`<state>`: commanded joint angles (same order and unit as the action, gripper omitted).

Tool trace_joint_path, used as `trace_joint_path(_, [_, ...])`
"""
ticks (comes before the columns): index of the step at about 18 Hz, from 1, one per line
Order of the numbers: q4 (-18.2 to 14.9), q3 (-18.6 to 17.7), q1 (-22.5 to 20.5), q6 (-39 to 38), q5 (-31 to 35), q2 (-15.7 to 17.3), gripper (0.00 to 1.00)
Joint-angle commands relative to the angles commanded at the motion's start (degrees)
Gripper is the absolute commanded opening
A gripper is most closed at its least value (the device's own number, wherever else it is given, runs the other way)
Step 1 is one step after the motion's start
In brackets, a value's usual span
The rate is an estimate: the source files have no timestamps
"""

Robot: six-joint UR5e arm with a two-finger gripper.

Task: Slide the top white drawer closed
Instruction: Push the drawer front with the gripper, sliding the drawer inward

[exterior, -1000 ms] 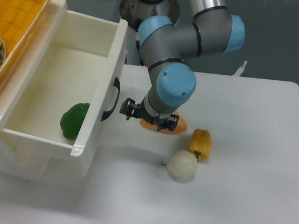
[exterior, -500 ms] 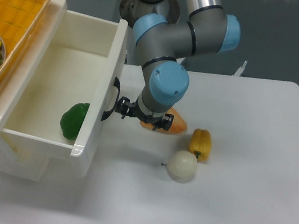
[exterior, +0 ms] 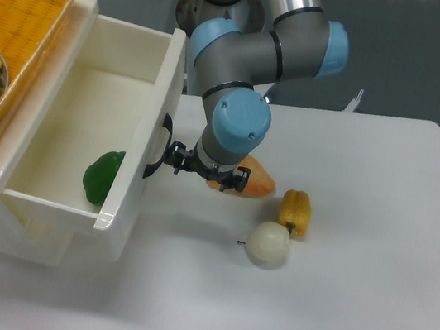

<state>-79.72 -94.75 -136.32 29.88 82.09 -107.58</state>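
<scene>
Top white drawer (exterior: 84, 123) extended far out of cabinet at left, green pepper (exterior: 99, 177) inside; gripper (exterior: 200, 170) set low against front panel beside black handle (exterior: 158, 147) for pushing inward; jaws state: open.

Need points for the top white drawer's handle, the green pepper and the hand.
black handle (exterior: 158, 148), fixed camera, on the curved grip of the top white drawer (exterior: 128, 192).
green pepper (exterior: 99, 177), fixed camera, on its visible body inside the drawer.
hand (exterior: 177, 161), fixed camera, between the fingertips.
</scene>
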Motion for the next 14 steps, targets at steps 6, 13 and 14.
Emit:
trace_joint_path(6, [0.1,0.2,1.0,-0.7,0.0,0.5,1.0])
trace_joint_path(13, [0.1,0.3,2.4,-1.8,0.0,0.4,1.0])
trace_joint_path(14, [0.1,0.3,2.5,-1.9,0.0,0.5,1.0])
